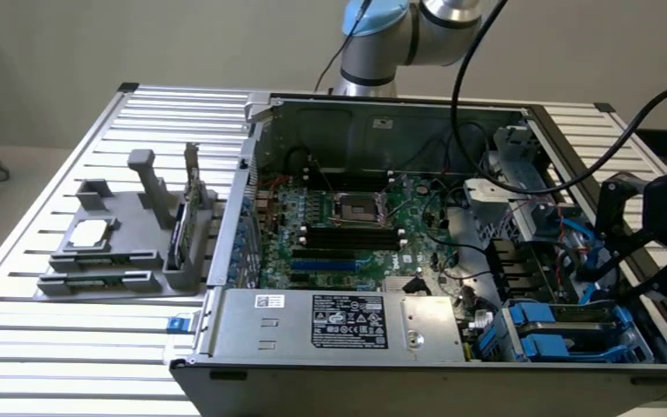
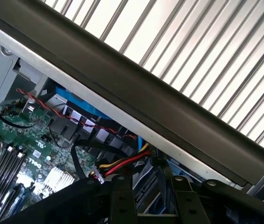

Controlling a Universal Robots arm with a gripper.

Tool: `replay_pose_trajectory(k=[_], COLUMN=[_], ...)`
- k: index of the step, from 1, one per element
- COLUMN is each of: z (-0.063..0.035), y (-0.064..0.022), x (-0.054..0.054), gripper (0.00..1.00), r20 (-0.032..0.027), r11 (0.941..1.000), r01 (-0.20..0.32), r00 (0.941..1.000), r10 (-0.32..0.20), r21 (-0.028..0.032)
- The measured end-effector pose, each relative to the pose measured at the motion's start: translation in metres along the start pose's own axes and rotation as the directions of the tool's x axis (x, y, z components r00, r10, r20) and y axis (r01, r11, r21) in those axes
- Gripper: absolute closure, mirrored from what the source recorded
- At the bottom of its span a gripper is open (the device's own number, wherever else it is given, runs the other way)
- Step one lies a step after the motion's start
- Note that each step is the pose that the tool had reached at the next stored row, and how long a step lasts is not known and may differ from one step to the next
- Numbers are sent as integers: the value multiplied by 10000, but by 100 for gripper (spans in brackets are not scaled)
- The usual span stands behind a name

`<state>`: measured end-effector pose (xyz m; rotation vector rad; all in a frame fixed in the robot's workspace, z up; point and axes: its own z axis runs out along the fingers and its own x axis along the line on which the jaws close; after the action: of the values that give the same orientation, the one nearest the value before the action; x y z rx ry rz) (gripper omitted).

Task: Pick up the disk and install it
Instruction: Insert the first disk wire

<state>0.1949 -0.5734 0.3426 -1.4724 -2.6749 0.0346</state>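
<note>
Though we cannot tell if the tool (image 2: pixel 153 203) grips anything, we judge the blue-railed disk (image 1: pixel 571 334) stiff, fairly heavy and shock-sensitive, best held across its railed edges.

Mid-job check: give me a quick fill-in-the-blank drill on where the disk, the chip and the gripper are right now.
1. The disk has ____ plastic rails.
2. The disk lies ____ the open computer case.
3. The gripper hangs over the end of the case on the exterior view's ____.
4. The chip rests on a grey holder to the exterior view's ____ of the case.

Missing words: blue; inside; right; left.
</note>
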Motion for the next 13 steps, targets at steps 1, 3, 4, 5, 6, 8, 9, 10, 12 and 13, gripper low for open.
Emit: replay_pose_trajectory(k=[1, 3, 4, 5, 6, 8, 9, 10, 12, 13], z=[-1, -2, -2, -2, -2, -2, -2, -2, -11, -19], y=[0, -1, -1, -1, -1, -1, -1, -1, -3, -4], x=[0, -1, -1, -1, -1, -1, -1, -1, -2, -4], gripper=[65, 65, 65, 65, 67, 73, 80, 80, 80, 80], r20=[3, 21, 29, 37, 46, 67, 78, 86, 86, 83], r11=[10000, 10000, 10000, 10000, 10000, 10000, 9999, 9999, 9999, 9999], r01=[1, 4, 6, 7, 8, 9, 9, 10, 11, 12], r00=[10000, 10000, 10000, 10000, 10000, 10000, 10000, 10000, 10000, 10000], r10=[-1, -4, -6, -7, -8, -10, -10, -11, -12, -13], r21=[12, 41, 52, 61, 70, 91, 105, 119, 138, 140])
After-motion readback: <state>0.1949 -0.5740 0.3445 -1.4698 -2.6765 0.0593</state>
